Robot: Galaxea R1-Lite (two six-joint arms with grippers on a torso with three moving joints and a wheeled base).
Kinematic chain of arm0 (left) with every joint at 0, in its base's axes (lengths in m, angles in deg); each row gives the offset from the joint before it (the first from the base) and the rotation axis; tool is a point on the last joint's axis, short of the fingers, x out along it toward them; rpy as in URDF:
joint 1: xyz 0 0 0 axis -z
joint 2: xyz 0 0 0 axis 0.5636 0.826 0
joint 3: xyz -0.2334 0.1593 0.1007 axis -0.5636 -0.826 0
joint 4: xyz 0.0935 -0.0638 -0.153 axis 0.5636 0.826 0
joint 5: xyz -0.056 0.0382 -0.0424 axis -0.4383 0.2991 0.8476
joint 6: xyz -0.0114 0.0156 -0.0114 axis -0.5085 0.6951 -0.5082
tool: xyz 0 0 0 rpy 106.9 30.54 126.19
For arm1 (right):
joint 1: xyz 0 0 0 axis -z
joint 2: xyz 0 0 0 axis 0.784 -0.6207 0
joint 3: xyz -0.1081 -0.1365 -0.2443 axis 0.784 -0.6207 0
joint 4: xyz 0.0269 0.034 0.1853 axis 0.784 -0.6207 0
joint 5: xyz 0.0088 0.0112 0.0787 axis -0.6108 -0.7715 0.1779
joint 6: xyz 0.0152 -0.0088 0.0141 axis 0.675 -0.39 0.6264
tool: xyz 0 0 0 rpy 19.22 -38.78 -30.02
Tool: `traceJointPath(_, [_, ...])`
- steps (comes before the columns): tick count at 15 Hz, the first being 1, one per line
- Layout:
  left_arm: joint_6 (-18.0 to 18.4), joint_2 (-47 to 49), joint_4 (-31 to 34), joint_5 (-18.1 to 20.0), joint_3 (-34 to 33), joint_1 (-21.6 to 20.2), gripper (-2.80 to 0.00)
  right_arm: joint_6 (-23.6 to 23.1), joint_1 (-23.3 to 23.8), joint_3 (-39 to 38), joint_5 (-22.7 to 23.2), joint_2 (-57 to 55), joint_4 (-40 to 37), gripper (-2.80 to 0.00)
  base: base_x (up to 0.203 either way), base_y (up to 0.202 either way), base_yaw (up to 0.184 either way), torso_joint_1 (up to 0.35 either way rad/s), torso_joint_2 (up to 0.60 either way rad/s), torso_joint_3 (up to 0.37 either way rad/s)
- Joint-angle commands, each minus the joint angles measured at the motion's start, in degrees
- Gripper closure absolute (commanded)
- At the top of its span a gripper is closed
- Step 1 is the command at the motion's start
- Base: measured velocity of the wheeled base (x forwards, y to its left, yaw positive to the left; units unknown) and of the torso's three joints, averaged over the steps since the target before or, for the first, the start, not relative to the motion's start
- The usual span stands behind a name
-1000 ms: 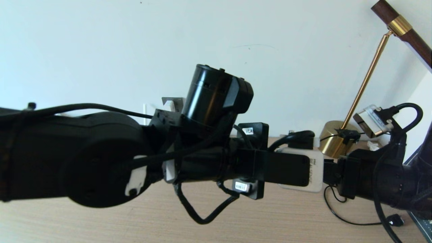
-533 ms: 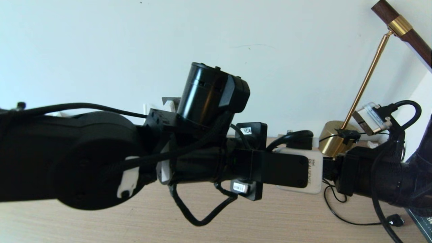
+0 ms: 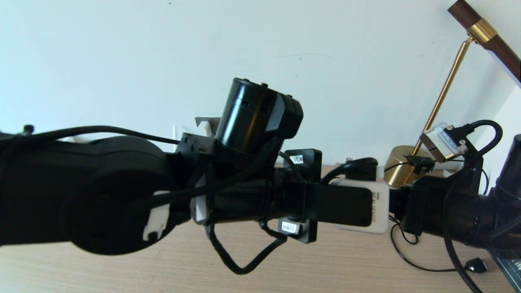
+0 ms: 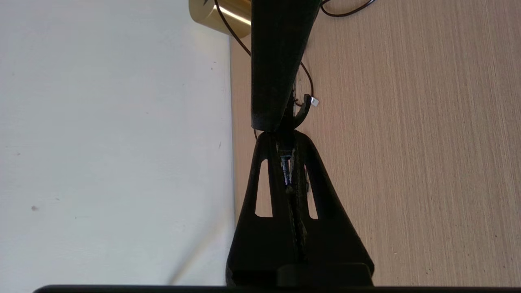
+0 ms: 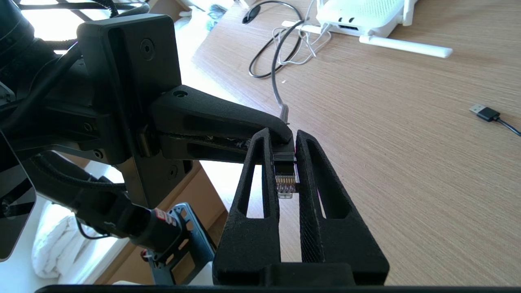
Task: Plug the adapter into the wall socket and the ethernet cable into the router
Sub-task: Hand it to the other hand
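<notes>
Left hand [image 4: 287, 162] pinched together on the ethernet cable; right hand [image 5: 285, 162] clamped on the ethernet cable plug [image 5: 284, 181], tips meeting nose to nose. Handover, by my read: let left go first, keep the clear tip square. Router [image 5: 362, 16] sits well beyond the right hand on the wood-grain bench [image 5: 407, 162]. Plain white wall, brass lamp [image 3: 401, 169] further right.

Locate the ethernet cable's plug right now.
In the right wrist view the ethernet cable's plug sits pinched between the right gripper fingers, tip to tip with the left gripper, above the wooden table.
</notes>
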Motion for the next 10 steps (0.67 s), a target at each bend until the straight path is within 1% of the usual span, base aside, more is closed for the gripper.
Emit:
traceJointPath(1, [0.31,0.14,-0.09,-0.29,-0.08,0.06,0.00,0.15,-0.10,-0.14,0.15,-0.18,0.24,0.00,0.000,0.000,0.000,0.000,0.00,0.000])
traceJointPath(4, [-0.08,0.23,-0.12,-0.55,-0.08,0.35,0.00,0.15,-0.10,-0.23,0.15,-0.18,0.24,0.00,0.000,0.000,0.000,0.000,0.00,0.000])
traceJointPath(5, [-0.17,0.31,-0.12,-0.55,-0.08,0.35,-2.80,0.15,-0.10,-0.14,0.15,-0.18,0.24,0.00,0.000,0.000,0.000,0.000,0.00,0.000])
traceJointPath(10, [-0.26,-0.30,-0.56,-0.64,-0.20,0.44,-2.80,0.43,-0.02,-0.56,0.17,0.57,0.24,0.00,0.000,0.000,0.000,0.000,0.00,0.000])
